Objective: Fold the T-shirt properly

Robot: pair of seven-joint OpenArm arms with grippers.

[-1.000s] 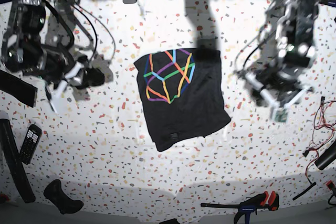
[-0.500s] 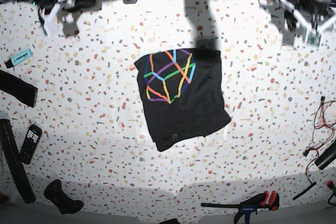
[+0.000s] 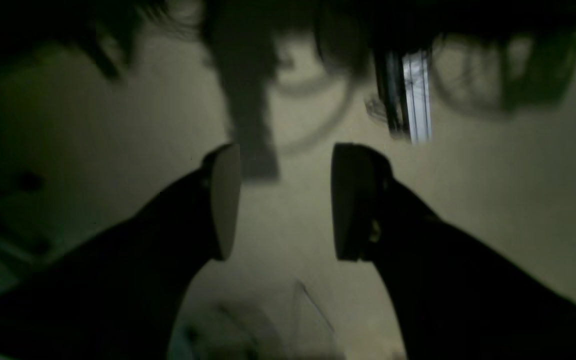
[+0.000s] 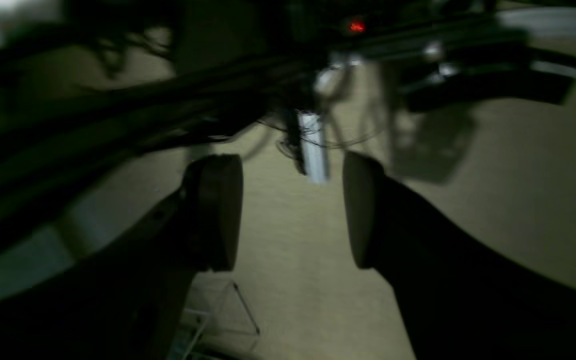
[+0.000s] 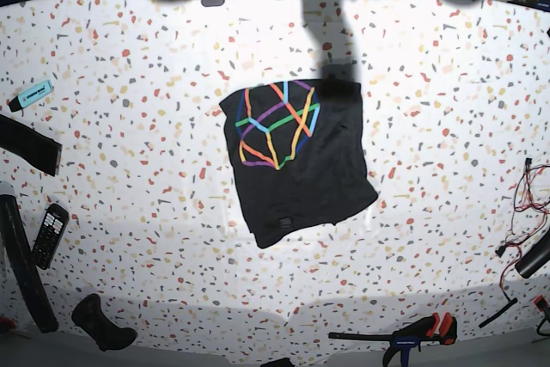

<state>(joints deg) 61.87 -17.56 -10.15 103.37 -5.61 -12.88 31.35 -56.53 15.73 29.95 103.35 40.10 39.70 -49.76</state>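
Both arms are nearly out of the base view; only part of one gripper still shows at its far-left corner. The left hand (image 3: 283, 200) points at a dim, plain beige surface, its two dark rounded fingers (image 3: 223, 200) standing apart with nothing between them. The right hand (image 4: 293, 210) is posed alike, its fingers (image 4: 215, 212) spread apart around bare air, with blurred dark cables above it.

The dark charcoal soft-fabric T-shirt (image 5: 309, 169) lies folded into a rough, slightly tilted rectangle near the middle of the white speckled terrazzo-pattern table (image 5: 447, 83), its rainbow-line geometric print (image 5: 277, 124) facing up toward the far-left corner. The cloth lies flat, with a small tab along its near edge.

Bare table rings the shirt on every side. A black remote control (image 5: 50, 235) and a turquoise marker (image 5: 31, 94) lie near the left edge, well apart from it; a black bar clamp with orange grips (image 5: 404, 333) lies along the near edge.
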